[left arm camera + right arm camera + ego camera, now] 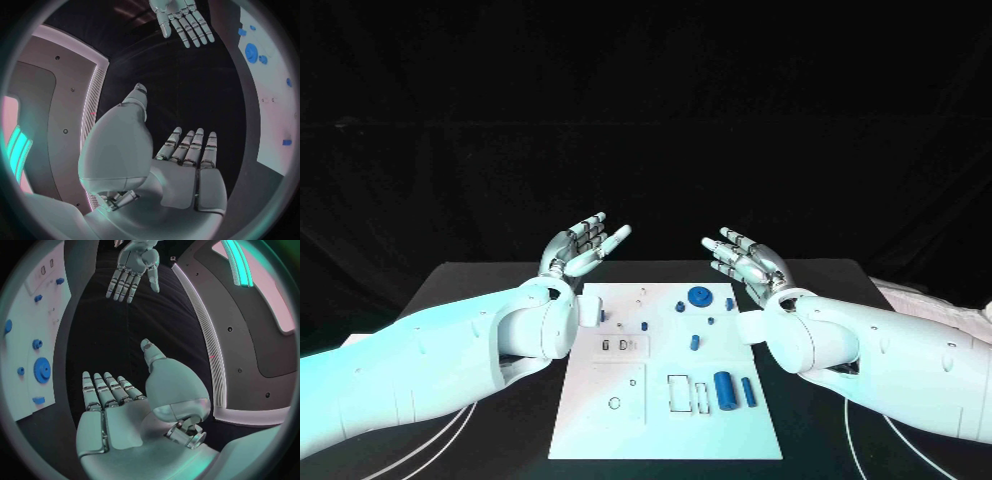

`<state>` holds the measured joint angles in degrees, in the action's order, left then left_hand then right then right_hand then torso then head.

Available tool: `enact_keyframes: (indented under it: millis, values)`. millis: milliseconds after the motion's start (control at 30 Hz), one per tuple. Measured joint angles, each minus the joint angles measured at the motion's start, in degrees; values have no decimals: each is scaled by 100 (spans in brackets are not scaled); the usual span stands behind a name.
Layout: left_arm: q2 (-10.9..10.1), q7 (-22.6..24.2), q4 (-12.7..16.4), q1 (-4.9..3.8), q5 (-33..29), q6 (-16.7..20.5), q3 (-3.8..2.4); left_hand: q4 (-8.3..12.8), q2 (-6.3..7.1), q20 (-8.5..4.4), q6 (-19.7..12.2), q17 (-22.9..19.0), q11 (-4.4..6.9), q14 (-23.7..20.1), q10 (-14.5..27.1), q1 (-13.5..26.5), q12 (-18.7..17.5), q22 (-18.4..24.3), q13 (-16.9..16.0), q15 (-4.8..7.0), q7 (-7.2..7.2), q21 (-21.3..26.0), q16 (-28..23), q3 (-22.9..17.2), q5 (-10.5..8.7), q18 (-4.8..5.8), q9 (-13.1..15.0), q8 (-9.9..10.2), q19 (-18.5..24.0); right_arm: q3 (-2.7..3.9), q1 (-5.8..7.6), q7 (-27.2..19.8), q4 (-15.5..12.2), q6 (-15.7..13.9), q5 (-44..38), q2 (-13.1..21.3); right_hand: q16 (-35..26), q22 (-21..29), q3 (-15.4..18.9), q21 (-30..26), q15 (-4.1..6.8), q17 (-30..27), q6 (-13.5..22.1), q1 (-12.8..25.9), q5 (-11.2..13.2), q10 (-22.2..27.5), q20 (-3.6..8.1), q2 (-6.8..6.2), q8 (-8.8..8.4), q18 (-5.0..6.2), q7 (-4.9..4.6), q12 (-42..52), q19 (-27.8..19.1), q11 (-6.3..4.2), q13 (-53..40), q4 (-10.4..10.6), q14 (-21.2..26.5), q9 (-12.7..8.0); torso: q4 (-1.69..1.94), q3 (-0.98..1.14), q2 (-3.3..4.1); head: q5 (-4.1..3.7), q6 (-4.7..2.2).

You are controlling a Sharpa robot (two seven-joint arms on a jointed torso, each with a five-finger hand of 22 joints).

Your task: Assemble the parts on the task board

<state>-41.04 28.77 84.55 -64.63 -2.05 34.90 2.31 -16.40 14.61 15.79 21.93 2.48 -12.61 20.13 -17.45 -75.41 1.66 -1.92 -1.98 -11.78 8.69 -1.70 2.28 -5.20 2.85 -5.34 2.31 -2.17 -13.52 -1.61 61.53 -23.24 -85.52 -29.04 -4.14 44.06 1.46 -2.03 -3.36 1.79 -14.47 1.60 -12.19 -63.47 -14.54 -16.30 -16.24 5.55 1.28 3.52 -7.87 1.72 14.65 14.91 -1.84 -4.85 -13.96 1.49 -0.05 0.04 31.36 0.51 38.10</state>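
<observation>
The white task board (625,425) lies in the middle of the black table. On it are a blue gear (700,295), a large blue cylinder (726,389), a thinner blue peg (747,391) beside it, a small blue piece (694,343) and several tiny blue pieces. My left hand (583,244) is raised above the board's far left corner, palm facing inward, fingers spread, holding nothing. My right hand (744,259) is raised above the far right corner, also spread and holding nothing. The left wrist view shows its own hand (187,170) and the board (270,75); the right wrist view shows its hand (112,405) and the gear (42,370).
The board has empty slots, among them a rectangular outline (678,392) and an oval hole (615,403). White cables (437,440) run over the table on the left and right of the board. A pale cloth (920,298) lies at the table's right edge.
</observation>
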Motion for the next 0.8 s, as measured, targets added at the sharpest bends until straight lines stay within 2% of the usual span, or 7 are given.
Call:
enact_keyframes:
  millis: [100,233,300,367,400,533,800]
  values:
    - [0,0,-6,0,-16,-85,1,-37,-40,69,142,29,-19,212,-146,-100,35,-29,-15,-26,3,-56,46,-37,0,-76,13,-18,-126,-18,20,145,60,392,-137,-10,53,-32,-14,80,-15,31,-210,-218,0,-281,-36,14,25,0,-12,45,206,28,-25,-110,-300,25,-1,0,0,1,1]
    - [0,1,-7,0,-30,-153,2,-43,-196,78,589,117,-78,922,-645,-256,135,-131,-59,-66,28,-250,236,-174,-1,-96,64,-126,-792,-32,33,293,106,789,-279,-18,250,-149,-75,313,61,109,-881,-573,49,-1173,-37,15,162,196,-53,199,970,-13,-93,-309,-1281,94,-1,0,0,1,1]
    - [-17,6,-4,0,-34,-185,2,-16,-300,74,981,169,-78,1378,-1109,-360,222,-208,-97,-46,58,-405,367,-260,-1,-200,104,-208,-1294,-39,53,333,163,888,-416,-29,369,-211,-126,464,137,143,-1366,-747,105,-1745,-40,15,247,319,-86,297,1416,-70,-125,-416,-1876,137,-1,-1,4,-4,1]
    - [-87,28,6,-7,-35,-231,1,30,-377,68,1332,209,-57,1734,-1530,-437,301,-264,-127,-9,100,-535,473,-306,-1,-229,140,-289,-1686,-27,120,333,368,867,-748,-39,451,-252,-180,581,209,162,-1808,-870,147,-2181,-33,17,306,374,-120,359,1761,-128,-140,-510,-2333,167,3,-3,32,-54,19]
    - [-169,48,-3,-9,-35,-264,-2,70,-451,57,1611,239,-27,2021,-1864,-487,367,-307,-150,32,143,-638,557,-346,-1,-276,166,-345,-2002,22,196,332,494,801,-1090,11,504,-280,-242,675,272,170,-2166,-947,179,-2507,-22,14,348,449,-158,400,2024,-178,-140,-573,-2681,187,4,-5,47,-72,26]
    - [-211,71,10,-9,-36,-326,-3,182,-659,-8,2254,312,65,2741,-2649,-563,499,-407,-176,160,245,-901,755,-454,-1,-358,206,-464,-2809,48,254,331,556,654,-1756,62,598,-329,-419,892,435,186,-2995,-1084,233,-3258,48,9,402,536,-285,421,2644,-306,-149,-783,-3495,211,7,-12,101,-121,36]
    - [-342,76,292,-16,20,-468,-6,542,-870,-227,3068,467,254,3830,-3713,-687,588,-519,-183,428,395,-1253,967,-504,-1,-449,207,-525,-3999,130,372,605,635,550,-3183,66,683,-495,-846,1453,765,249,-3973,-1191,257,-4264,365,-100,400,621,-472,354,3757,-526,-165,-1065,-4795,225,18,-16,248,-168,23]
